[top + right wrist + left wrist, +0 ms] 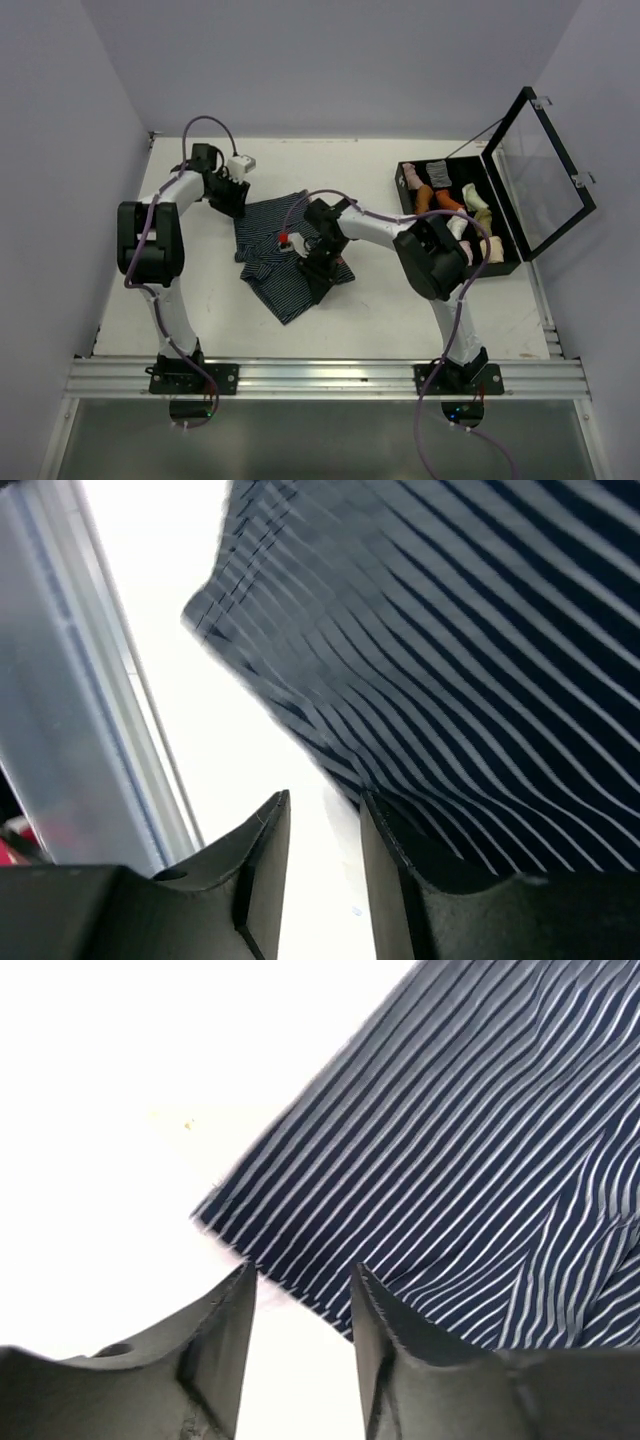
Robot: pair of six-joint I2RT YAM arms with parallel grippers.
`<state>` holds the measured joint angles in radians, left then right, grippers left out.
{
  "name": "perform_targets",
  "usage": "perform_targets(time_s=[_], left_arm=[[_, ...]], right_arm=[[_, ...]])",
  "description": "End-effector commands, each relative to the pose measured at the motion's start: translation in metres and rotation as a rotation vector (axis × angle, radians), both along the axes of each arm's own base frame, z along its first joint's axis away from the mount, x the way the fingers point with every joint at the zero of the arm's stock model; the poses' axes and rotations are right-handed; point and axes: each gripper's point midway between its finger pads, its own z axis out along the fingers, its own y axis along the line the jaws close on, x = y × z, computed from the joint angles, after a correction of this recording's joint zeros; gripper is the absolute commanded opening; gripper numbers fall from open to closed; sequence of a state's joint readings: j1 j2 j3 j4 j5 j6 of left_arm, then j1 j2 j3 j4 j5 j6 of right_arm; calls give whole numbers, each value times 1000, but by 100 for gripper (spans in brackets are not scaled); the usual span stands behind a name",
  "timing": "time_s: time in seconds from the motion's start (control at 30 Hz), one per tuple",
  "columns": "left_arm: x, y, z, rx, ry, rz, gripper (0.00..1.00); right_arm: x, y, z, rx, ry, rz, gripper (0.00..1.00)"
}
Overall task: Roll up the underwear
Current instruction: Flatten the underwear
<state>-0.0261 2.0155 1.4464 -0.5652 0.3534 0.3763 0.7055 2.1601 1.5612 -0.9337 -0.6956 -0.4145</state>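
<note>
Aluminium rail [320, 378] nearest, white table [400, 310], lilac walls [350, 60], left pincer [303, 1275] and right pincer [325, 798] part-open, empty, over striped underwear [265, 230]

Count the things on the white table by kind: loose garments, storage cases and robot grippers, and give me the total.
Navy fabric underwear with white stripes: 1
Black storage case with open clear lid: 1
Two-finger grippers: 2 (left gripper, right gripper)
Total: 4
Small rolled items inside the case: too small to count.
</note>
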Motion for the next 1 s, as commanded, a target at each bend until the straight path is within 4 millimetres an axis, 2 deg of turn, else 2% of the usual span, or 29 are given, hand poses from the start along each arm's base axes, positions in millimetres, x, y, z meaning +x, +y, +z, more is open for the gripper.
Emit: perform_targets(time_s=[0.0, 0.03, 0.07, 0.1, 0.13, 0.17, 0.23, 0.27, 0.3, 0.33, 0.43, 0.5, 0.6, 0.73, 0.77, 0.87, 0.9, 0.97], left_arm=[[21, -10, 51, -37, -145, -104, 48], [13, -14, 53, -49, -153, -136, 49], [7, -23, 72, -97, -193, -175, 49], [-2, -29, 77, -128, -196, -202, 50], [-21, -33, 72, -151, -155, -235, 50], [-33, -44, 82, -204, -156, -275, 50], [-66, -54, 73, -259, -74, -323, 48], [-78, -62, 78, -296, -72, -350, 47], [-89, -65, 76, -311, -57, -368, 47], [-105, -68, 65, -321, -19, -379, 46], [-140, -84, 50, -323, 48, -450, 44], [-154, -93, 39, -297, 84, -482, 42], [-175, -94, 18, -250, 158, -516, 40], [-174, -70, -16, -103, 229, -450, 38], [-168, -55, -25, -14, 234, -417, 37], [-146, -38, -40, 76, 228, -370, 37], [-126, -37, -35, 82, 180, -356, 37], [-106, -31, -36, 80, 162, -341, 37]], right_arm=[[11, 22, 60, 178, -90, 35, 40], [19, 21, 68, 200, -96, 17, 41], [37, 14, 80, 239, -84, -46, 42], [53, 15, 92, 282, -98, -90, 43], [64, 11, 101, 297, -85, -146, 44], [81, 2, 104, 295, -111, -190, 44], [91, -9, 96, 252, -167, -177, 40], [90, -16, 87, 216, -180, -165, 38], [90, -22, 80, 185, -191, -151, 37], [88, -25, 72, 165, -186, -150, 35], [81, -33, 49, 106, -170, -140, 33], [74, -40, 30, 60, -149, -120, 31], [63, -48, 12, 14, -122, -91, 28], [38, -64, -12, -73, -97, -37, 27], [27, -70, -20, -107, -81, -20, 27], [10, -75, -25, -124, -61, 6, 26], [8, -73, -23, -119, -64, 5, 26], [2, -66, -23, -106, -60, 17, 26]])
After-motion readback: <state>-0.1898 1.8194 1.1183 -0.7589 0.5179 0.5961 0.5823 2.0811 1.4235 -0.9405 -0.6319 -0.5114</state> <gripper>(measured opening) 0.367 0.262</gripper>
